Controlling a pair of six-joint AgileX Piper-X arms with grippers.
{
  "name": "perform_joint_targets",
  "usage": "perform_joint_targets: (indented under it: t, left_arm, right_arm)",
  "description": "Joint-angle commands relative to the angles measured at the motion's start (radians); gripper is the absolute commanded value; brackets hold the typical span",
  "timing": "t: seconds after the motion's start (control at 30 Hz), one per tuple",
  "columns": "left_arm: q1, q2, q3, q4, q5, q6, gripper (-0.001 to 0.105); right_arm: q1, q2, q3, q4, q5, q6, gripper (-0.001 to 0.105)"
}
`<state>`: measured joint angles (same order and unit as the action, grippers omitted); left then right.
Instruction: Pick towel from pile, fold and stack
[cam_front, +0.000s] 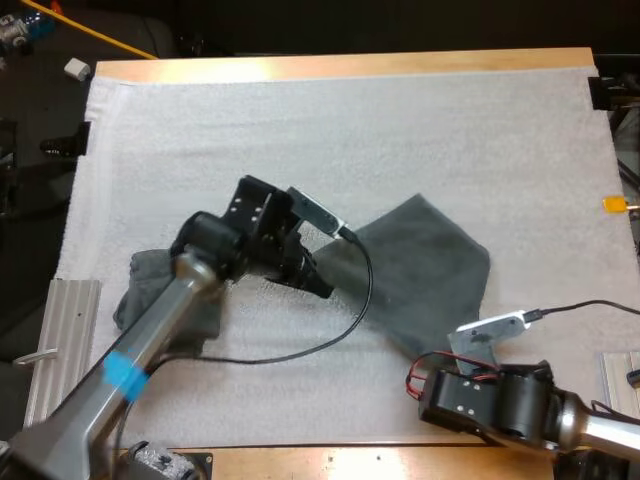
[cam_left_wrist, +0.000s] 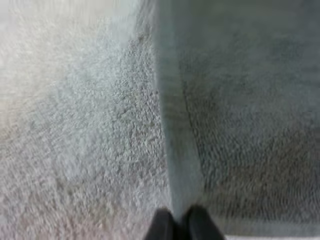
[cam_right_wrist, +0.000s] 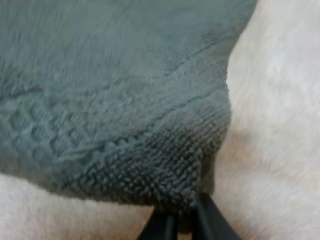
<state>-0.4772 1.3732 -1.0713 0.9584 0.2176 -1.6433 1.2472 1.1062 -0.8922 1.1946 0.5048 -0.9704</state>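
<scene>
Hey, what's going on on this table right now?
Two robot arms are working on a spread grey-green towel on the white mat. The left gripper pinches its hemmed edge, and the right gripper pinches a corner. A second, crumpled towel lies partly under the left arm.

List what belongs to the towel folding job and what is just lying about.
Job: spread dark grey-green towel; crumpled dark grey-green towel; left gripper and right gripper, each pinching the spread towel.
Lying about: small white block beyond the wooden table; ribbed metal plate beside the white mat.
</scene>
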Motion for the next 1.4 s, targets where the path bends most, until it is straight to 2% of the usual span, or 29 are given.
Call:
perform_joint_targets:
  t: [0.0, 0.27, 0.4, 0.43, 0.5, 0.63, 0.7, 0.8, 0.87, 0.93, 1.03, 1.17, 1.37]
  left_arm:
    - [-0.006, -0.109, -0.011, 0.070, -0.008, -0.005, 0.000]
    - [-0.005, -0.328, -0.079, 0.237, 0.007, -0.090, 0.000]
    - [-0.008, -0.393, -0.122, 0.323, 0.011, -0.135, 0.000]
    - [-0.005, -0.389, -0.115, 0.293, 0.007, -0.122, 0.000]
    - [-0.005, -0.414, -0.128, 0.318, 0.012, -0.134, 0.000]
    - [-0.009, -0.431, -0.163, 0.486, 0.017, -0.145, 0.000]
    - [-0.010, -0.434, -0.161, 0.533, 0.010, -0.133, 0.000]
    - [-0.010, -0.391, -0.111, 0.500, -0.047, -0.082, 0.000]
    - [-0.006, -0.339, -0.062, 0.423, -0.078, -0.061, 0.000]
    - [-0.008, -0.359, -0.094, 0.469, -0.064, -0.073, 0.000]
    - [-0.007, -0.304, -0.085, 0.408, -0.105, -0.050, 0.000]
    - [0.005, -0.220, -0.076, 0.272, -0.136, -0.035, 0.000]
    - [0.086, -0.094, -0.079, 0.059, -0.107, -0.035, 0.001]
  right_arm:
    - [0.002, -0.057, -0.062, 0.079, 0.072, -0.026, 0.000]
    - [0.001, -0.122, -0.249, 0.153, 0.145, -0.105, 0.000]
    - [0.001, -0.135, -0.329, 0.164, 0.136, -0.127, 0.000]
    - [0.000, -0.132, -0.319, 0.152, 0.130, -0.118, 0.000]
    - [-0.001, -0.130, -0.366, 0.148, 0.083, -0.129, 0.000]
    - [-0.003, -0.135, -0.460, 0.169, -0.106, -0.140, 0.000]
    - [-0.004, -0.126, -0.458, 0.188, -0.159, -0.143, 0.000]
    - [-0.023, -0.056, -0.394, 0.178, -0.105, -0.184, 0.000]
    - [-0.079, 0.006, -0.329, 0.107, -0.052, -0.232, 0.000]
    - [-0.061, -0.023, -0.354, 0.136, -0.087, -0.199, 0.000]
    - [-0.160, -0.009, -0.274, 0.036, -0.099, -0.247, 0.001]
    - [-0.353, 0.018, -0.192, -0.141, -0.196, -0.344, 0.000]
    - [-0.617, 0.100, -0.154, -0.375, -0.423, -0.437, 0.000]
